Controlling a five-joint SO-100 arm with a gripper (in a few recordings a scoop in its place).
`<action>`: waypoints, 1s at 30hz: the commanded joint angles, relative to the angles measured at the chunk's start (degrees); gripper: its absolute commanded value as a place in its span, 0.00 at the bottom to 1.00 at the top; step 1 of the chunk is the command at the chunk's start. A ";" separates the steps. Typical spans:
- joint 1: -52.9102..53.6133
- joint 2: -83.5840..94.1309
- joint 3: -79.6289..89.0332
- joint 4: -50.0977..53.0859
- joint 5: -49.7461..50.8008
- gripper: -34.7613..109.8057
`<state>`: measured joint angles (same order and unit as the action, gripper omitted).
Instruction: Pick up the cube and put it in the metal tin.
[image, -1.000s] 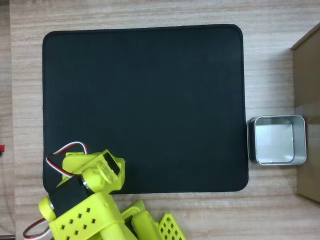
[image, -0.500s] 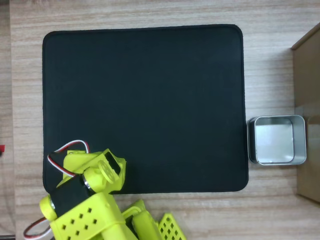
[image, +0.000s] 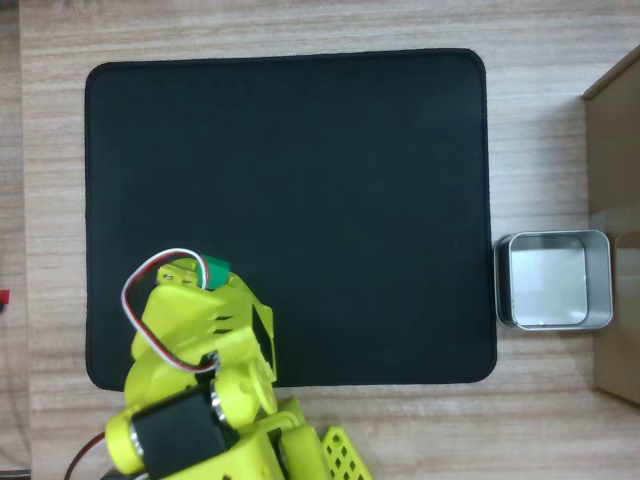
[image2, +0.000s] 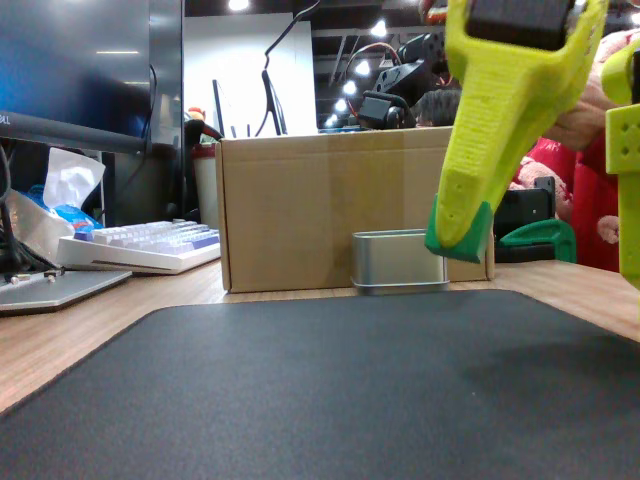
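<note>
Cube up off the mat, tin waiting at the far side

Cube (image2: 457, 227) sits pinched at the very tip of the yellow gripper (image2: 462, 222), clear of the black mat (image2: 300, 390) with open air beneath it. From above, just a green corner (image: 215, 268) pokes out past the yellow fingers, over the lower left part of the mat (image: 290, 200). The claw is closed on the cube, which I take to be why it hangs there and does not fall.

The metal tin (image: 553, 280) stands off the mat's right edge, touching or nearly touching it, well apart from the gripper. It sits just beside the brown cardboard box (image2: 330, 210), which backs it in the low fixed view (image2: 398, 262). Its bottom is bare and shiny.

The cube looks raised high enough to pass over the tin's low walls. My guess is the grasp is done and the carry across the mat comes next. The grip is right at the fingertips, so a jolt could shake it loose.
</note>
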<state>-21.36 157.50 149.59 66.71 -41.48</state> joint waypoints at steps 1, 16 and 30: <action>1.14 2.37 -2.90 1.23 1.05 0.24; 20.30 19.42 -10.28 11.69 3.96 0.24; 48.16 9.32 -10.72 2.64 9.58 0.24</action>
<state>24.96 167.08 140.19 70.05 -31.82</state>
